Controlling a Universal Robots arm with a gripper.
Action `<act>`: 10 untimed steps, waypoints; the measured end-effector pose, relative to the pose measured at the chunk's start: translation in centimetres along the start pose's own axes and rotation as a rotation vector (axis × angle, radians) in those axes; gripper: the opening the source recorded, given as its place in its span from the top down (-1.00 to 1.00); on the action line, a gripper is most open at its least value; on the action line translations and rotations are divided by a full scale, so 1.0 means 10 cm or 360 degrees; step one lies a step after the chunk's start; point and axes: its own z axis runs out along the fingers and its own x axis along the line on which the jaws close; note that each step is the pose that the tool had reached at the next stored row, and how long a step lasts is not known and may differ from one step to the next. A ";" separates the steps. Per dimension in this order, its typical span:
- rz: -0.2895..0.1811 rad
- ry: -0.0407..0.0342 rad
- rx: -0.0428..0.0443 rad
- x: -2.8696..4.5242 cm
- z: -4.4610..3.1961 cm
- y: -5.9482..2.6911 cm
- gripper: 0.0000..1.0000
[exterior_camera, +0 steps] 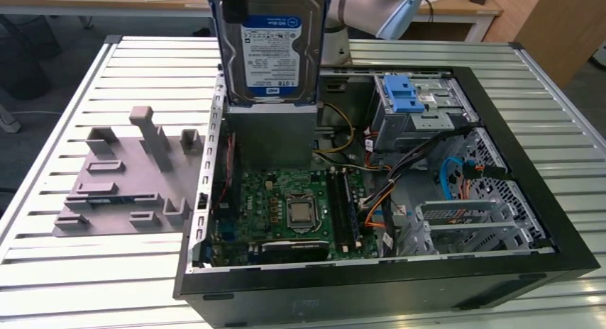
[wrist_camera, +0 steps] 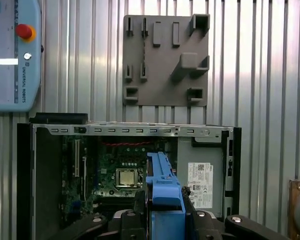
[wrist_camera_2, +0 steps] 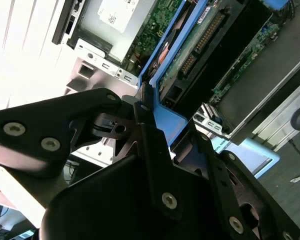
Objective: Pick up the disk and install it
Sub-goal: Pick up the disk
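Exterior view shows the disk (exterior_camera: 270, 45) upright above the open case (exterior_camera: 379, 286), its blue-and-white label facing the camera. In the first wrist view the gripper (wrist_camera: 165, 212) has its jaws closed on the disk's blue frame.

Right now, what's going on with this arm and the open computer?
The arm's gripper is shut on the disk, clamping its blue frame, and holds it upright above the open computer case on the slatted metal table. The disk is not yet in any bay; in the exterior view it hangs over the grey metal box inside the case. A grey fixture plate lies beside the case.
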 end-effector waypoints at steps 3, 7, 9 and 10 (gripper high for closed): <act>0.0000 0.0000 -0.0001 0.024 -0.001 -0.041 0.27; 0.0001 0.0000 -0.0001 0.057 0.000 -0.094 0.27; 0.0001 0.0000 -0.0002 0.075 -0.001 -0.120 0.27; 0.0001 0.0000 -0.0002 0.083 -0.001 -0.133 0.27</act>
